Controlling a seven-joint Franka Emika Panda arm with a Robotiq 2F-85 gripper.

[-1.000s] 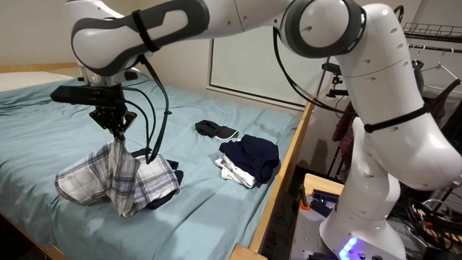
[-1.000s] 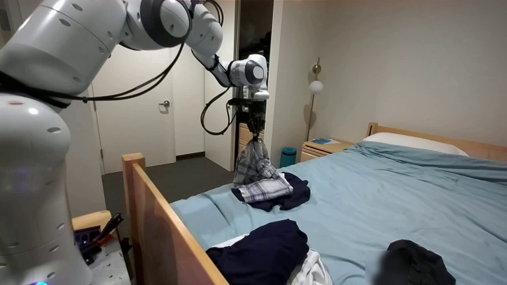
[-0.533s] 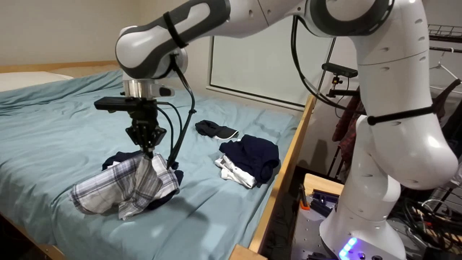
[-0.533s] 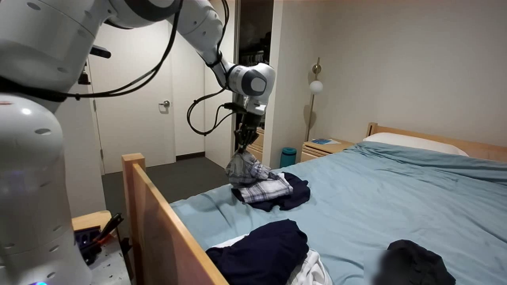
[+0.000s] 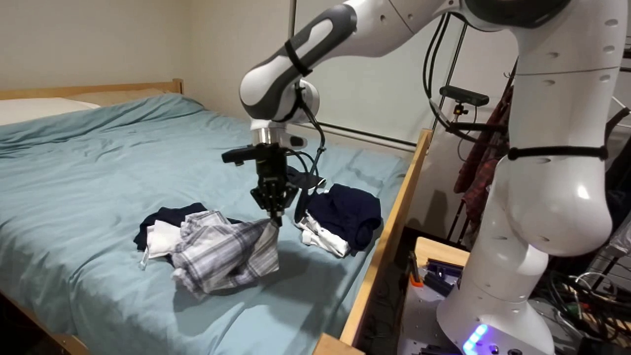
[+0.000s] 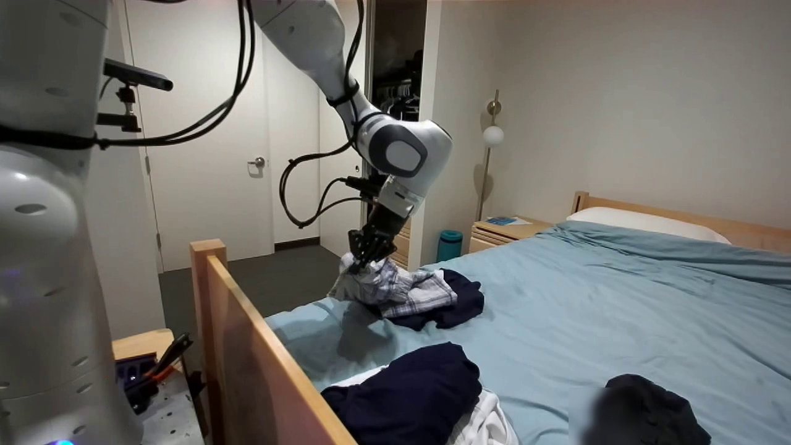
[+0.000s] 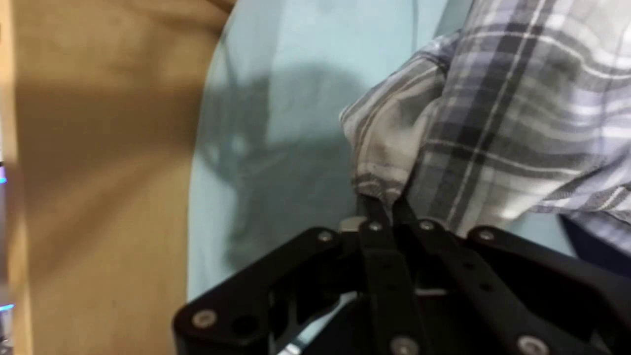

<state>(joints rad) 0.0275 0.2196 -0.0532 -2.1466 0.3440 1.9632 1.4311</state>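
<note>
In an exterior view, the gripper is clamped on an edge of the plaid cloth. The cloth is on the bed, inward of the footboard; its edge nearest the footboard is drawn up to the gripper, while the rest slopes away from the footboard toward a navy cloth. So the hold is made and one edge is up; the cloth is not let go, and much of it lies creased. A white piece shows farther from the footboard; I cannot tell whether it belongs to the plaid cloth. Just beside the footboard sits a navy bundle over some white cloth, with the cap farther in. Cables hang close by the gripper and partly hide the cap. Beyond the footboard, on the robot's side, are tools.

In an exterior view, the plaid cloth lies partly over the navy cloth, its gripped part bunched up. The navy bundle is between footboard and cap. A pillow is at the end opposite the footboard.

In the wrist view, the fingers nearly meet, only a thin fold of plaid cloth between them. The footboard runs along one side, with shaded bed between it and the cloth.
</note>
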